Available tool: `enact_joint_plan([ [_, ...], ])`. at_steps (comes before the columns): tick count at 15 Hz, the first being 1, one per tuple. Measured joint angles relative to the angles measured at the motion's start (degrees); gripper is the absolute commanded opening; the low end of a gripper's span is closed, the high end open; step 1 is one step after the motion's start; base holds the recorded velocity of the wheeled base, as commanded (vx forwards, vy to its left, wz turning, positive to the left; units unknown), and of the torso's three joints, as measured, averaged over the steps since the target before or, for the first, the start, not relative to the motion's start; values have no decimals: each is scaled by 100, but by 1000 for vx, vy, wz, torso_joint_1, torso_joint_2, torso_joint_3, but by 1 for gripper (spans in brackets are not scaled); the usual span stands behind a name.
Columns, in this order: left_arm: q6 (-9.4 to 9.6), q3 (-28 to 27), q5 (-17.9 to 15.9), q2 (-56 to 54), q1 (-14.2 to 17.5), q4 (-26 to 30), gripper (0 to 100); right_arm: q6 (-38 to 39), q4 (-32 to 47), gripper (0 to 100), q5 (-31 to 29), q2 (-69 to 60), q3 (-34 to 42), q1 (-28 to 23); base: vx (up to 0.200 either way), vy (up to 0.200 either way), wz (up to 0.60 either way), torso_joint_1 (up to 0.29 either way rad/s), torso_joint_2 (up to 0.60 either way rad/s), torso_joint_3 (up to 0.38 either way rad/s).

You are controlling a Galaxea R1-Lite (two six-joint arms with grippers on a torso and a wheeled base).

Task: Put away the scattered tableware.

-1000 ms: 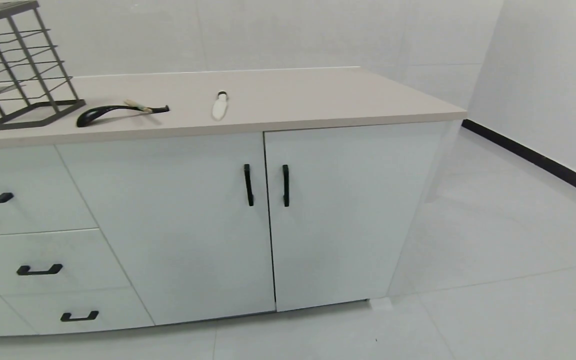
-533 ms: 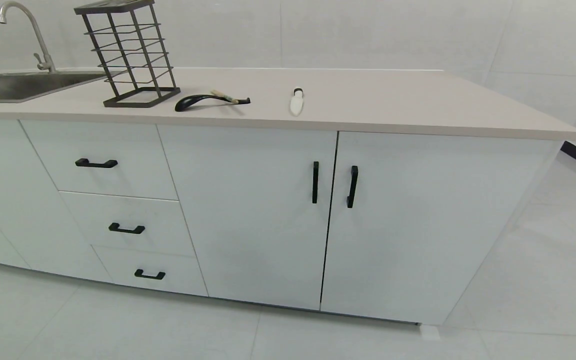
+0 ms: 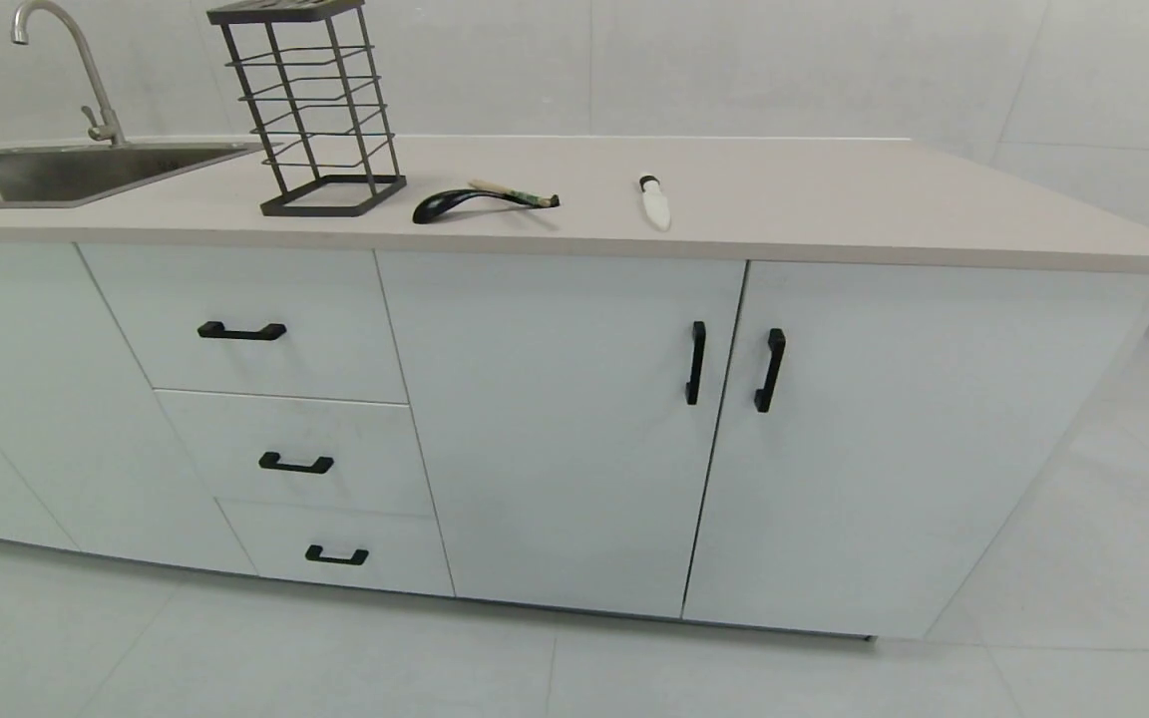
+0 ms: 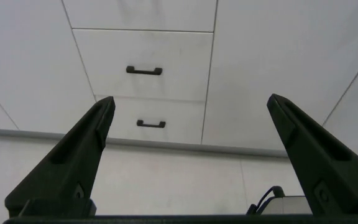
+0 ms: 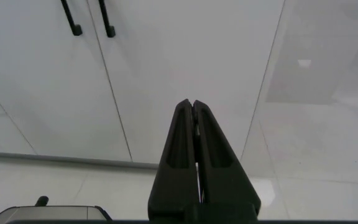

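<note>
A black spoon point(image 3: 440, 206) lies on the worktop point(image 3: 834, 209) just beside a wire rack point(image 3: 320, 110), with a pale stick-like utensil point(image 3: 497, 187) touching its handle. A white knife point(image 3: 655, 203) lies apart from them, toward the robot's right. The left pincer point(image 4: 191, 102) gapes wide and holds nothing, low before the drawers point(image 4: 145, 62). The right pincer point(image 5: 192, 107) is pressed closed and holds nothing, facing the 2 cabinet doors point(image 5: 185, 56). Both pincers sit well below the tableware.
</note>
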Motion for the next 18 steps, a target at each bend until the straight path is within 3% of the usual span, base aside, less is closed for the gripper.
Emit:
enact_joint_plan([
  [5,5,0,-9,2,0,-5,100,-7,0,0,-7,-1,-6,1,0,200,0,0,2,0],
  [9,-6,-2,-2,0,0,0,100,-10,-7,0,-7,-4,-9,1,200,200,0,4,0,2],
  [11,-6,0,-5,0,0,0,100,-7,2,0,-7,-1,-6,4,200,0,0,2,2,2],
  [15,-6,0,-5,0,2,0,100,-5,2,0,-11,0,-4,1,0,0,0,0,0,0],
  [18,-6,2,-2,0,-2,0,100,-7,-2,0,-10,0,-9,1,0,0,600,2,-1,4],
])
